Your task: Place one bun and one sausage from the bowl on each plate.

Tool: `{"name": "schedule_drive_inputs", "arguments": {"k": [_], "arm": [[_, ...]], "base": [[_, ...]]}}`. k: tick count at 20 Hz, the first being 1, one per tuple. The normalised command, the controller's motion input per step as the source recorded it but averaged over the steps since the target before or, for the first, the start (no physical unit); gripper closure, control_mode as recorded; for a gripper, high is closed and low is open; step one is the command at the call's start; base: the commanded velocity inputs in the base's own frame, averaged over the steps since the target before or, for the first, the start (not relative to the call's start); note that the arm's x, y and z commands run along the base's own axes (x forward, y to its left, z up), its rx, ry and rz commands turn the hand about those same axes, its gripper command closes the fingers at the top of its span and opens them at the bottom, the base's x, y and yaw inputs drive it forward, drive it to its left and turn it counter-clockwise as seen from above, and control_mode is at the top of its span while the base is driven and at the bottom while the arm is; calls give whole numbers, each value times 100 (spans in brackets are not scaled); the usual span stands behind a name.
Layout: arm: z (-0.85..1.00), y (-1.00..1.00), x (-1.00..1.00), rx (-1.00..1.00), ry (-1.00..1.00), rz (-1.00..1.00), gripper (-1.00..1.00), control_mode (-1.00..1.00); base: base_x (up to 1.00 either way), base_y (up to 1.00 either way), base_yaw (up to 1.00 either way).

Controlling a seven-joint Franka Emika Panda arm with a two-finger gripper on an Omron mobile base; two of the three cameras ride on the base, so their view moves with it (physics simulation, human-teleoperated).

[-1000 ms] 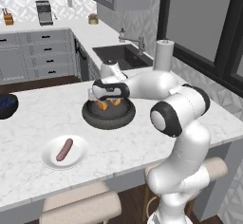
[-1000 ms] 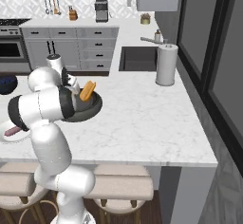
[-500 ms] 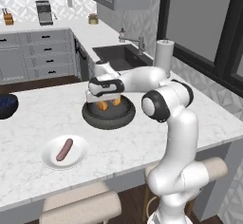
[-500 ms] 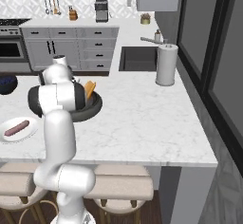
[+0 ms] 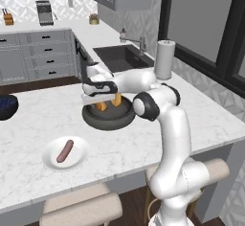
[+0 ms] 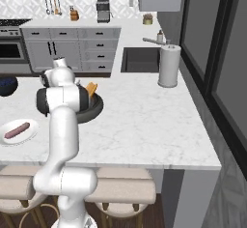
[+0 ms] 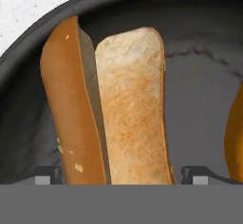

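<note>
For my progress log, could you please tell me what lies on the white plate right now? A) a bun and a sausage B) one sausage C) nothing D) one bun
B: the white plate holds a single sausage, while a bun lies in the bowl under the open pincer.

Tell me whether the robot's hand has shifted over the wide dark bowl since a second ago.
Yes, to the left: the open hand still hangs over the wide, shallow dark grey bowl with orange-tan buns; the elbow swung too.
</note>
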Motion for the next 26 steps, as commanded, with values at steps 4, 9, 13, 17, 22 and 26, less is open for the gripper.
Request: {"name": "schedule_drive_inputs", "arguments": {"k": [4,9,13,17,22,26], "arm": [[-26,0,-3,-1,0,-1,-100,-100],[-33,-10,-22,-1,-5,-5,100,-100],[-5,0,-13,-1,-12,0,100,-100],[54,-14,-87,0,-36,-7,100,-100],[84,-12,-100,3,-42,-8,100,-100],[56,12,-100,20,-15,-13,100,-100]], "base": [[0,0,0],[0,0,0],[0,0,0],[0,0,0],[0,0,0],[0,0,0]]}}
